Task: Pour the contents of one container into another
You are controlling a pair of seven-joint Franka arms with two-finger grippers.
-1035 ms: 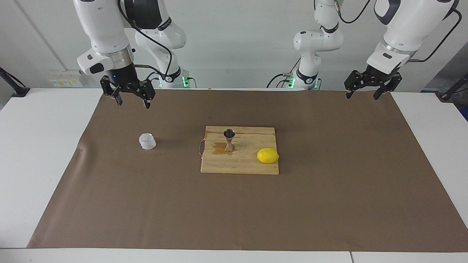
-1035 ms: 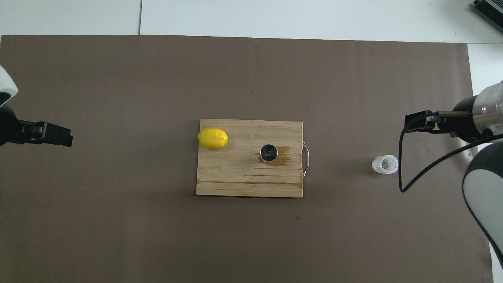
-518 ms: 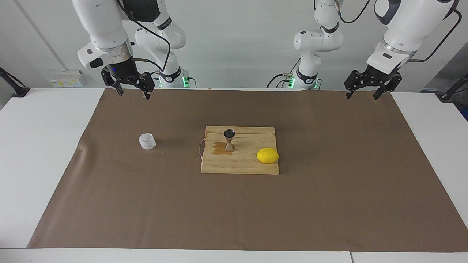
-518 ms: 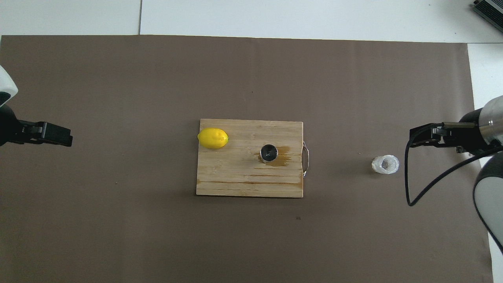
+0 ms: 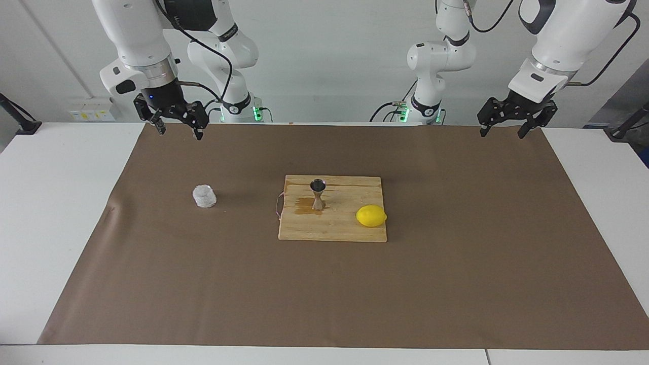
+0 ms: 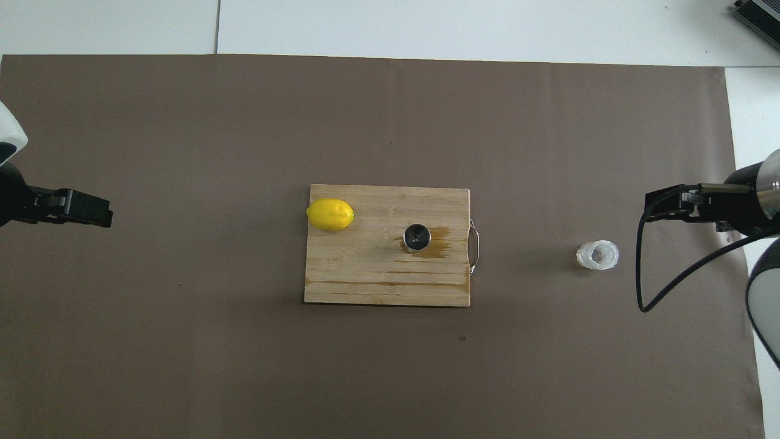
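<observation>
One clear glass cup with faceted walls stands upright on the brown mat toward the right arm's end of the bench; its contents cannot be made out. One steel jigger, hourglass-shaped, stands upright on the single wooden board, a brown wet patch spread at its foot. One yellow lemon lies on the same board. The right claw hangs empty with its fingers spread over the mat's edge nearest the robots. The left claw waits, likewise wide open and empty.
</observation>
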